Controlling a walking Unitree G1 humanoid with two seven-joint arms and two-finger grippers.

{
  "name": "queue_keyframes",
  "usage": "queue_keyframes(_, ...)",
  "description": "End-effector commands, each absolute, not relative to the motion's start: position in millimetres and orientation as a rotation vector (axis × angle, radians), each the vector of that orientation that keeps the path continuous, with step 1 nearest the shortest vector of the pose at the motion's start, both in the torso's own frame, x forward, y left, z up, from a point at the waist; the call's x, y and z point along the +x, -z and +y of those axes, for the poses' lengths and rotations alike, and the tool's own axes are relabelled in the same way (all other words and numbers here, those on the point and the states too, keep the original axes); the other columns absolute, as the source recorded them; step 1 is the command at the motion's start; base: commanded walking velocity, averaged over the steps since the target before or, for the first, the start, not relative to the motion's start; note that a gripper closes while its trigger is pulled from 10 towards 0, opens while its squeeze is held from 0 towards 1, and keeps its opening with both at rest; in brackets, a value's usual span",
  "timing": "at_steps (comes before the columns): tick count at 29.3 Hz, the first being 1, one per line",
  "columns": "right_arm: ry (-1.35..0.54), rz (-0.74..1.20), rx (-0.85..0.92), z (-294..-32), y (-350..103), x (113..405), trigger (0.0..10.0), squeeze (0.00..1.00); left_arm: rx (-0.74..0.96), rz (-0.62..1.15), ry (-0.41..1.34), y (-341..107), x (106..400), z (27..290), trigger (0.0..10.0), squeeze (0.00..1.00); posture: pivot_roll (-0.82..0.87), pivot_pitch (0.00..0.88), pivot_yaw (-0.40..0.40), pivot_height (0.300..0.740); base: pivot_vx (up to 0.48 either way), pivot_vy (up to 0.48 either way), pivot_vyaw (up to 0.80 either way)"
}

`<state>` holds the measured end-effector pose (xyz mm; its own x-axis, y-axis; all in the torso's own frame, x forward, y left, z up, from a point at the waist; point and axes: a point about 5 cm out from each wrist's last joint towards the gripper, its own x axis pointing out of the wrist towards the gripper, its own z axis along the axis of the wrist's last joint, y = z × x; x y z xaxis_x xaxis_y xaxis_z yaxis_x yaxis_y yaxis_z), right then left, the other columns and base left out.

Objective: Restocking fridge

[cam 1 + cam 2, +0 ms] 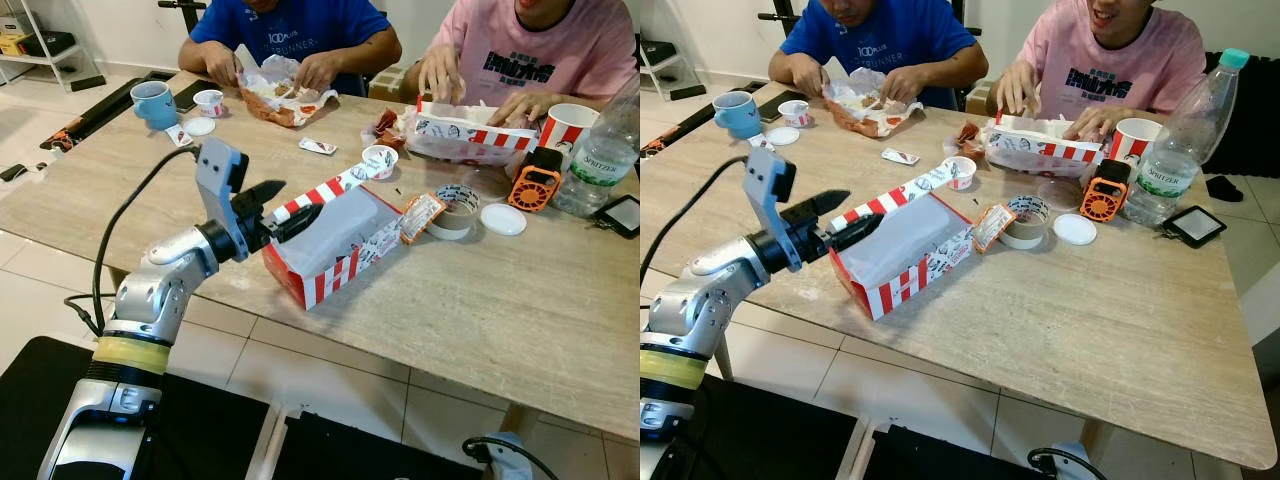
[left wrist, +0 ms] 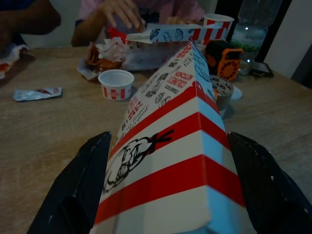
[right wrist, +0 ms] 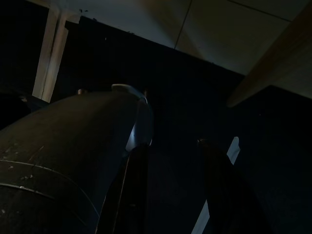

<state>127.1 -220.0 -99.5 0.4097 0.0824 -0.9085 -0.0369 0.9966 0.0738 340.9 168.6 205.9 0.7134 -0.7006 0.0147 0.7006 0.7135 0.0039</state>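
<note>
A red-and-white striped food box [image 1: 335,245] lies open at the near edge of the wooden table [image 1: 480,320], its striped lid [image 1: 325,192] raised toward the middle. My left gripper [image 1: 298,203] is open at the box's near end, one black finger [image 2: 80,185] on each side of the lid. In the left wrist view the finger [image 2: 263,185] on the other side stands close against the cardboard. My right gripper [image 3: 171,146] hangs idle in the dark below the table, fingers apart and holding nothing.
Two people sit eating at the far side. On the table stand a blue mug [image 1: 155,103], small sauce cups [image 1: 380,160], a tape roll [image 1: 455,208], an orange fan [image 1: 535,180], a water bottle [image 1: 600,150], a striped cup [image 1: 565,125] and another food box [image 1: 470,135].
</note>
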Motion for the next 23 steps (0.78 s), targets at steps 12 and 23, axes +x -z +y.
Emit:
queue_keyframes(12,-0.063,1.143,0.053,-219,100,127,10.0,0.0,0.007,-0.044,0.761,-209,342,171,10.0,0.0,-0.04,0.076,0.035,0.74,0.0,0.0,0.0)
queue_keyframes(23,-0.061,1.14,0.054,-219,100,128,10.0,0.0,-0.085,-0.179,1.074,-237,309,161,10.0,0.0,-0.04,0.072,0.035,0.74,0.0,0.0,0.0)
